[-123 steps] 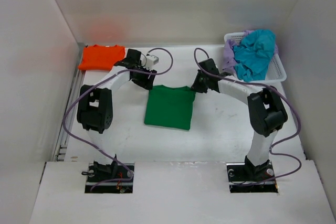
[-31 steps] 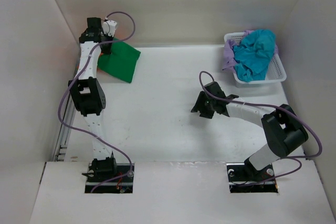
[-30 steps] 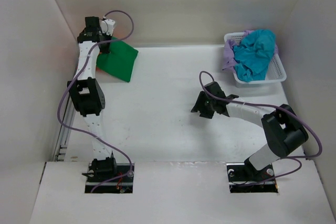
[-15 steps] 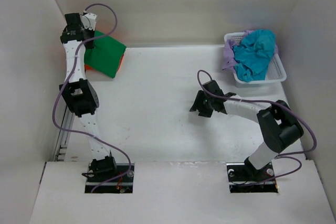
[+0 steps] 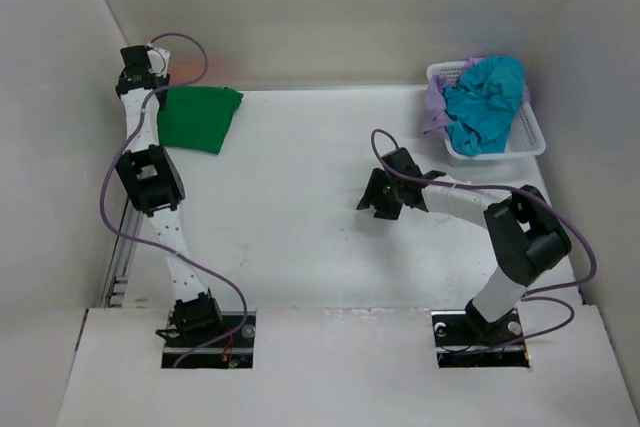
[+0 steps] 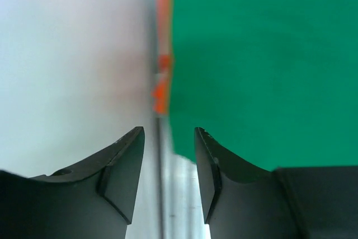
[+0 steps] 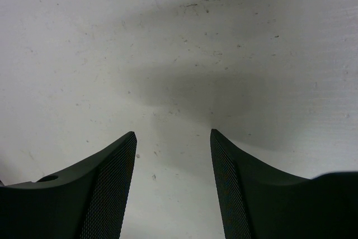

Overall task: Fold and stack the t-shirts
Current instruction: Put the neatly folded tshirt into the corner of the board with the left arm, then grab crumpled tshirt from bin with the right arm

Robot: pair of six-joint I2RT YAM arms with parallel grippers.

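Observation:
The folded dark green t-shirt (image 5: 195, 117) lies at the far left corner of the table. Only a thin orange strip of the orange t-shirt (image 6: 162, 43) peeks out along its edge; the green t-shirt (image 6: 263, 54) covers the rest. My left gripper (image 5: 138, 75) hangs at that corner just past the green shirt's edge, and in the wrist view the left gripper (image 6: 168, 134) is open and holds nothing. The right gripper (image 5: 372, 197) is open over bare table; the right gripper (image 7: 173, 134) has only tabletop between its fingers. The teal t-shirt (image 5: 485, 97) and lavender t-shirt (image 5: 435, 107) lie crumpled in the basket.
A white lattice basket (image 5: 497, 153) stands at the far right against the wall. White walls close the table in on the left, back and right. A metal rail (image 5: 122, 257) runs along the left edge.
My left gripper has opened and let go of the green shirt, which now rests flat on the orange one, and has drawn back toward the corner. The right arm shifted slightly toward the front of the table.

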